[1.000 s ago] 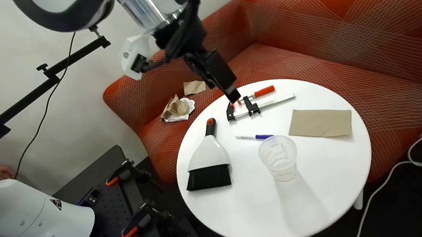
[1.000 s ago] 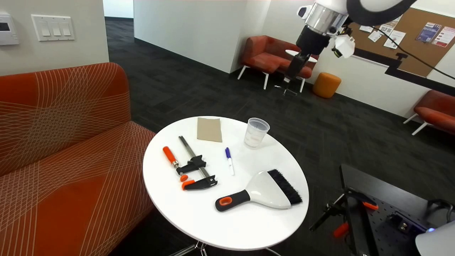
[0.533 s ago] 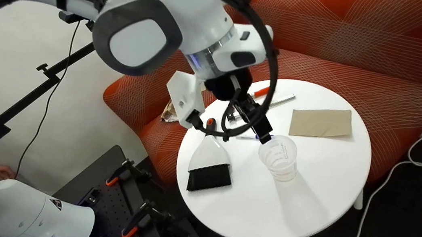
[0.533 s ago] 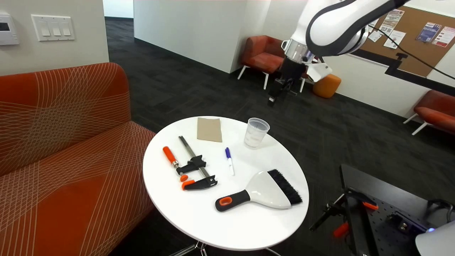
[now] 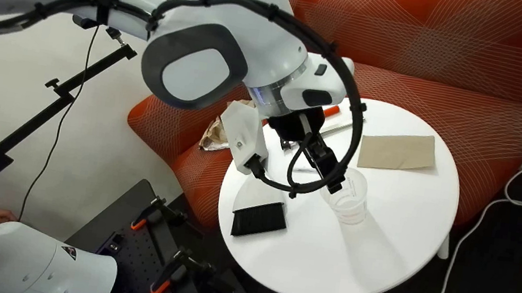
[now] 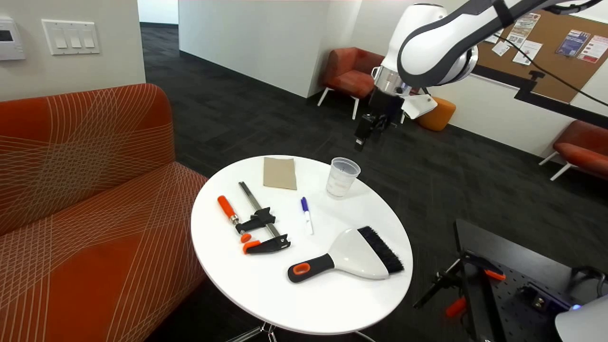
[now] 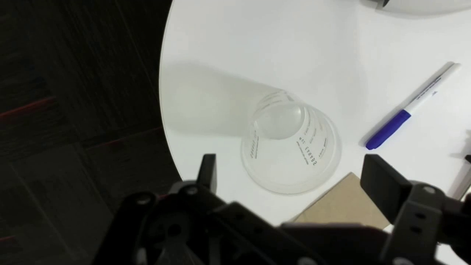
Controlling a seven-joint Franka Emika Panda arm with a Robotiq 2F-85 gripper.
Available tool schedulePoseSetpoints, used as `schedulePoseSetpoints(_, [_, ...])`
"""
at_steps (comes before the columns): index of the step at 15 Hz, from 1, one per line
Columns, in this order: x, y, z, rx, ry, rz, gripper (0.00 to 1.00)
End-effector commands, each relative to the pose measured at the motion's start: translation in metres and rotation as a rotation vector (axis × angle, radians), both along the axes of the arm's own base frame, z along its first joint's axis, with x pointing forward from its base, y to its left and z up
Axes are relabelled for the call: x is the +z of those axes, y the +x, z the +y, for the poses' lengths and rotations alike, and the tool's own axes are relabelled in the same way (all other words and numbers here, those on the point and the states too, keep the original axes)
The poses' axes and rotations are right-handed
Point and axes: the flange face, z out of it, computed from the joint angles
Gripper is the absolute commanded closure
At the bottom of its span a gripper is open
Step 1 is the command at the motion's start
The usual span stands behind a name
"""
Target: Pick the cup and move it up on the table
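Note:
The cup point(image 5: 353, 201) is a clear, whitish tapered tumbler with printed marks. It stands upright, open end up, on the round white table point(image 5: 391, 264). It shows near the table edge in an exterior view point(image 6: 340, 180) and in the wrist view point(image 7: 283, 158). My gripper point(image 5: 335, 185) is above the cup and hides part of its rim in that exterior view. In an exterior view my gripper point(image 6: 359, 144) is above and right of the rim, apart from it. In the wrist view my gripper point(image 7: 293, 175) is open and empty, its fingers wide on either side of the cup's rim.
A blue-capped marker point(image 7: 390, 129) lies beside the cup. A brown paper piece point(image 6: 280, 174), a bar clamp point(image 6: 259, 218) and a white brush with black bristles point(image 6: 358, 251) lie on the table. A red sofa point(image 5: 436, 43) stands behind the table.
My arm has come down and across toward the cup, rightward and leftward in the respective exterior views, slower in the last half second. The cup and other table items have not moved.

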Motion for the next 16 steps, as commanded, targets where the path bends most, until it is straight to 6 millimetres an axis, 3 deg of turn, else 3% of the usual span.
schedulePoseSetpoints(1, [-0.009, 0.008, -0.016, -0.063, 0.002, 0.0, 0.0])
schedulePoseSetpoints(8, [-0.05, 0.017, -0.051, -0.167, 0.032, 0.021, 0.0])
schedulePoseSetpoints(15, [-0.093, 0.022, -0.056, -0.2, 0.059, 0.067, 0.0])
schedulePoseSetpoints(16, [-0.097, 0.022, -0.056, -0.2, 0.058, 0.066, 0.25])
